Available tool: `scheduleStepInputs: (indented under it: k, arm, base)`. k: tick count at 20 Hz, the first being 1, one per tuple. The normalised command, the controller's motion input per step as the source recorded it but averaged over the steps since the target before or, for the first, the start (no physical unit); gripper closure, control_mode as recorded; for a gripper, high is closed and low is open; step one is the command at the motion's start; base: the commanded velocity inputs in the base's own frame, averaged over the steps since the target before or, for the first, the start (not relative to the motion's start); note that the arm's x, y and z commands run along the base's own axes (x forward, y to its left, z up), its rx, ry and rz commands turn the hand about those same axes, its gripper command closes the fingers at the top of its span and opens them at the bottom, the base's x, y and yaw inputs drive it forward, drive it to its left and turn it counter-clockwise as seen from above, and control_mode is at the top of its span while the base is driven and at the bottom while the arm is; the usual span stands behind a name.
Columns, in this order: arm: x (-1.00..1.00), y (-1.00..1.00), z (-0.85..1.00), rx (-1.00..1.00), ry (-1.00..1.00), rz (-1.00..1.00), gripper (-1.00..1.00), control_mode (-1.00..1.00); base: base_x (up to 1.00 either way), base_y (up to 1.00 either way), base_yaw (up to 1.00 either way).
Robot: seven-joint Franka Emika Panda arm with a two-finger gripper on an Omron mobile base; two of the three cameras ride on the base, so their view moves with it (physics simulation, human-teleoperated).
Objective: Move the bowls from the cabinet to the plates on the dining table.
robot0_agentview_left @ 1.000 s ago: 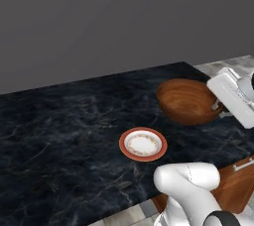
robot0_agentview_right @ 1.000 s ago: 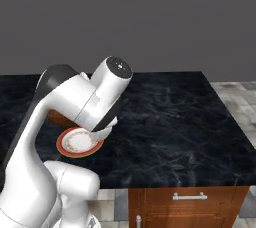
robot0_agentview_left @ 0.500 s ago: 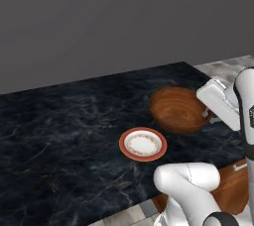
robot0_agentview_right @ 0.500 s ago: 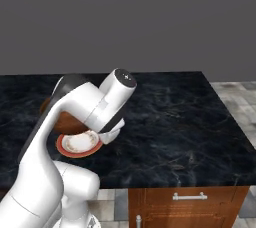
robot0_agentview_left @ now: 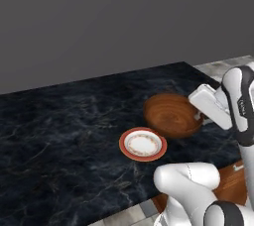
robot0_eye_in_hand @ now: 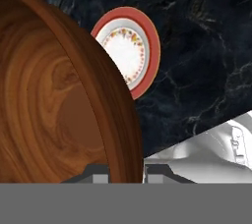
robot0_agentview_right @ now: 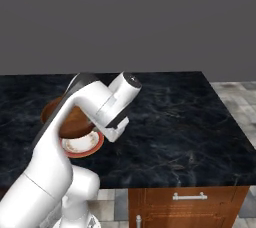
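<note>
the tool (robot0_eye_in_hand: 125, 171) is clenched on the rim of the brown bowl (robot0_agentview_left: 172, 115), holding it above the black bench (robot0_agentview_left: 64, 136), just beside the red-rimmed plate (robot0_agentview_left: 143, 144). the plate lies flat on the bench, near its front edge.

No words, labels, brands, numbers or signs can be read anywhere, except the small brand name "FRANKA" on the dark strip of the robot arm. The plate (robot0_eye_in_hand: 129, 51) carries only a ring of small coloured specks around its white centre, a pattern and not lettering. The bowl (robot0_agentview_left: 171, 115) shows plain wood grain, and the table (robot0_agentview_right: 175, 112) shows only pale marble veins.
</note>
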Motion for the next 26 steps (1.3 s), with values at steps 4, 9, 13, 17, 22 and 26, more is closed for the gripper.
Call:
scheduleStepInputs:
  k: [4, 9, 13, 17, 22, 26]
  arm:
    - [0.19, 0.08, -0.16, 0.00, 0.11, 0.13, 1.00, -1.00]
    - [0.22, 0.13, -0.18, 0.00, 0.11, 0.11, 1.00, -1.00]
    - [0.14, 0.20, -0.31, -0.01, -0.01, 0.07, 1.00, -1.00]
    - [0.12, 0.15, -0.33, -0.04, -0.05, 0.07, 1.00, -1.00]
    - [0.20, 0.09, -0.27, -0.02, -0.04, 0.06, 1.00, -1.00]
    - [0.23, 0.04, -0.22, 0.02, -0.01, 0.06, 1.00, -1.00]
  base:
    - [0.00, 0.00, 0.00]
    - [0.00, 0.00, 0.00]
    - [0.00, 0.00, 0.00]
    - [0.00, 0.00, 0.00]
    - [0.00, 0.00, 0.00]
    - [0.00, 0.00, 0.00]
